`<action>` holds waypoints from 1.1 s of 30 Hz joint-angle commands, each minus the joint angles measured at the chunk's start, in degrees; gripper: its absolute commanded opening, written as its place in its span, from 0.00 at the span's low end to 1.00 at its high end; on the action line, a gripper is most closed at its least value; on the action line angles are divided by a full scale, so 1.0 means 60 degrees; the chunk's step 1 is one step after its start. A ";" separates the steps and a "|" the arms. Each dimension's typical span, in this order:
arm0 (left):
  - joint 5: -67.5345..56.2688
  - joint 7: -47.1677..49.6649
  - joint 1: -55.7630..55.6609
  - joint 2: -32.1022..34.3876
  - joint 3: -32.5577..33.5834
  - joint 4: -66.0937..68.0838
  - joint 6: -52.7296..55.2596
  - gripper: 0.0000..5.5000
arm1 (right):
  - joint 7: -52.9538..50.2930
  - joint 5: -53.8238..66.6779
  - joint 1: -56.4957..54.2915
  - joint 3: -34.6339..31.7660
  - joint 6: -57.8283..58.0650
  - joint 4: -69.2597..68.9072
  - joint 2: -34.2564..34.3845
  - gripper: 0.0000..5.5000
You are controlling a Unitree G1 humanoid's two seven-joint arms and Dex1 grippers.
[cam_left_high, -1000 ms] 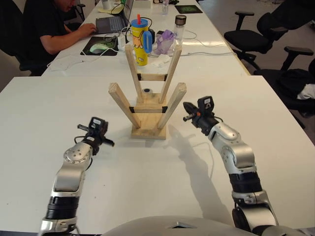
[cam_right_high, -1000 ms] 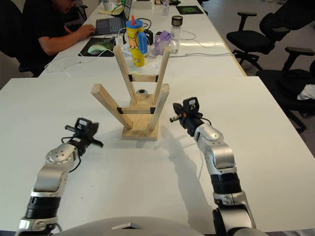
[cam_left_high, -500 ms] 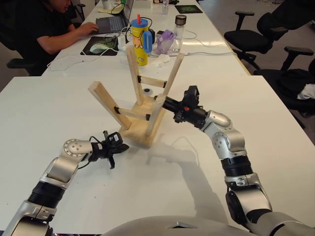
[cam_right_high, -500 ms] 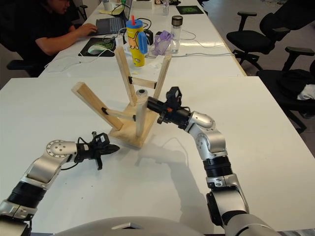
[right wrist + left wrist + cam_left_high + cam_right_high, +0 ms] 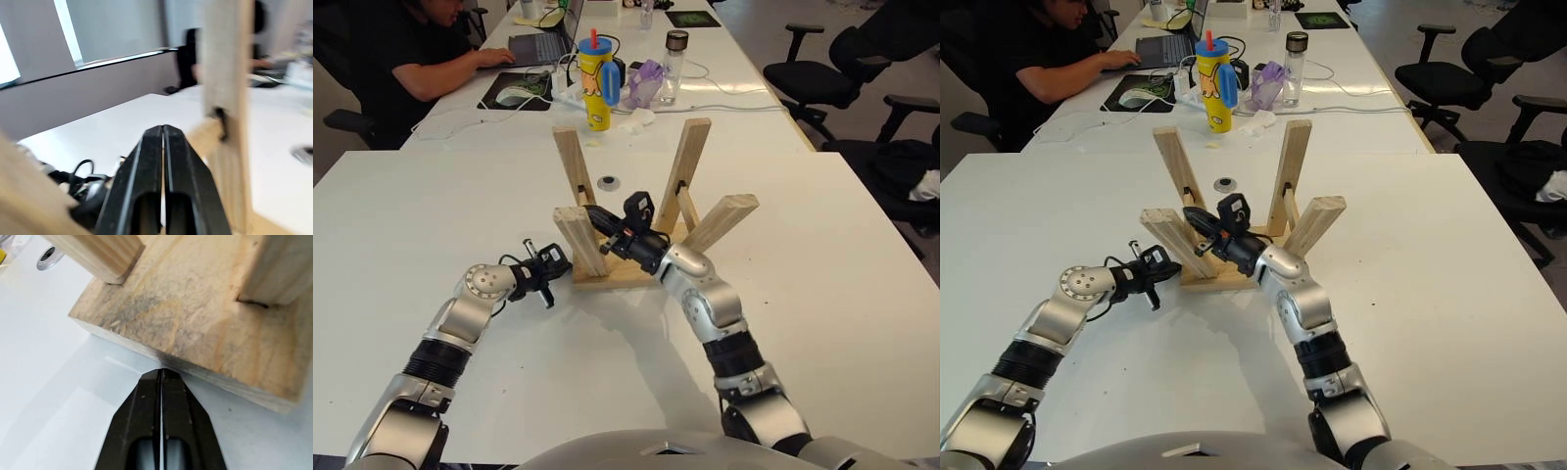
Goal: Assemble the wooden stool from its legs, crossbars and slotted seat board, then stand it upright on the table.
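stool [image 5: 691,166] upside down mid-tabletop [image 5: 822,294], legs up | left gripper [image 5: 554,263] closed on nothing, tip at seat [image 5: 195,333] edge | right gripper [image 5: 592,213] closed empty too, between legs

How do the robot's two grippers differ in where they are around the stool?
The left gripper sits low, its tip at the seat board's edge; the right gripper is higher, among the upturned legs. The left points at the board from outside; the right reaches over it. Both are black and shut, holding nothing.

The stool [image 5: 691,168] stands legs-up, left gripper [image 5: 558,264] beside its seat board [image 5: 615,275].
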 commanded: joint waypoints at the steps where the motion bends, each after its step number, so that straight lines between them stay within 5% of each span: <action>1: 0.0794 0.1264 0.0417 -0.0350 -0.0031 0.0413 0.0511 0.00 | -0.0916 0.1025 0.0977 -0.0094 0.2458 -0.2671 -0.0102 0.00; 5: 0.0940 0.1712 0.1067 -0.0128 0.0266 -0.0425 0.0907 0.00 | -0.0398 0.0846 0.2238 0.0233 0.3973 -0.3802 -0.2108 0.00; 11: 0.0746 0.1387 0.3031 0.0579 0.0798 -0.2885 0.1800 0.00 | -0.0807 0.0326 0.4738 -0.1290 0.3350 -0.4567 -0.3473 0.00; 17: 0.0588 0.1271 0.3353 0.0290 0.0501 -0.3530 0.2327 0.00 | -0.1968 -0.1164 0.4540 -0.2095 0.1810 -0.3203 -0.3626 0.00; 30: 0.0894 0.1080 0.2507 -0.0432 -0.0802 -0.2424 0.1822 0.00 | -0.1314 -0.1732 0.3075 -0.0787 0.0753 -0.0889 -0.2893 0.00; 33: -0.0371 0.0466 0.2493 -0.0952 -0.0464 -0.2969 0.2280 0.00 | -0.0713 -0.1353 0.3253 -0.0511 0.0935 -0.1314 -0.2879 0.00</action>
